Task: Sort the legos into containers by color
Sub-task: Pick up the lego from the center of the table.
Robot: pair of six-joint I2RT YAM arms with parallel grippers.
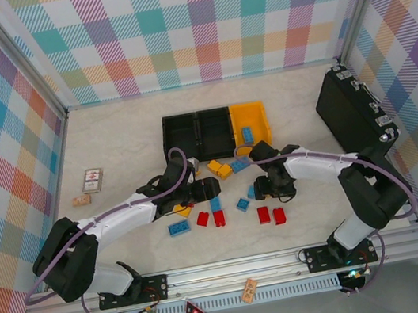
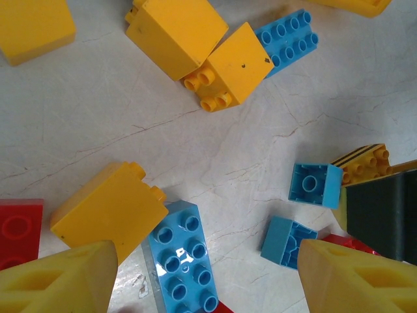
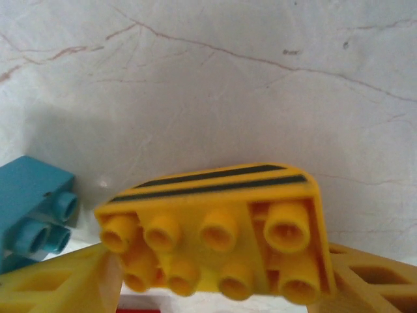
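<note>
Table top [image 1: 110, 141]: pale stone-look surface, matt, thin brown veins. Legos [image 1: 219, 217]: hard moulded plastic, smooth, soft sheen. The blue brick [image 2: 179, 261] catches glare on its studs. Yellow striped brick [image 3: 215, 228]: glossy plastic, printed black lines. Fingers [image 2: 58, 277] of left gripper [image 2: 205, 267]: dull yellow plastic, faintly grainy. Bins [image 1: 259, 112]: smooth plastic. Hard case [image 1: 346, 113]: matt black, with bright metal latches [image 1: 384, 121]. Rail [image 1: 236, 268]: silvery ribbed metal.
</note>
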